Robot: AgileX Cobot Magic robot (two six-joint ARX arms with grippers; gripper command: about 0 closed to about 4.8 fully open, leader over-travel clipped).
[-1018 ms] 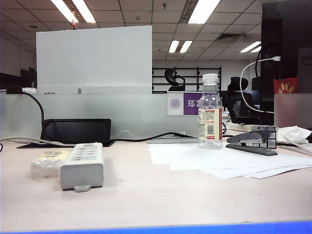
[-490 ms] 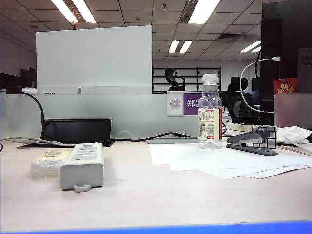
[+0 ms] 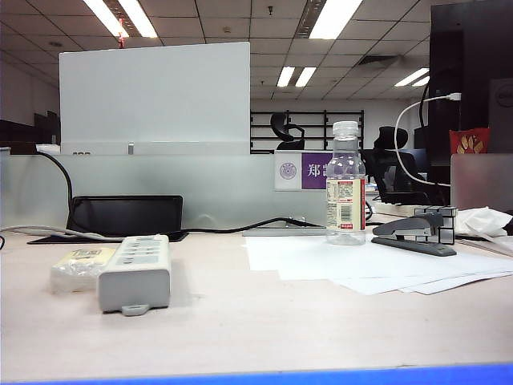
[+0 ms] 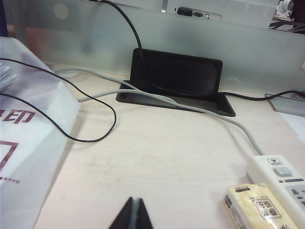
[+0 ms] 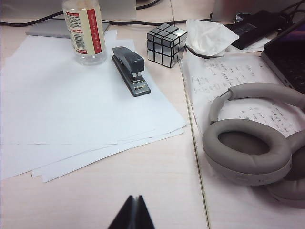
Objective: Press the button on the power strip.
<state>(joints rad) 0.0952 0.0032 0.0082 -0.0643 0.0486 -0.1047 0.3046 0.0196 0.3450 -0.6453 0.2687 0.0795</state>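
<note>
The power strip (image 3: 136, 273) lies flat on the bench (image 3: 264, 321), touching the clear-wrapped yellowish packet (image 3: 76, 269) on its far-left side and well apart from the water bottle (image 3: 345, 184) and stapler (image 3: 413, 234). Its grey cord (image 4: 190, 106) trails back from the switch end. The button (image 4: 282, 171) sits near that cord end, a small raised rocker, I think, and the left wrist view shows it whole. The strip looks rigid, light and smooth, so a press should come straight down or it may skid. The left gripper (image 4: 134, 213) hovers near the strip, jaws pressed together; the right gripper (image 5: 134, 212), likewise closed, hangs far off beside the stapler's papers (image 5: 71, 119).
</note>
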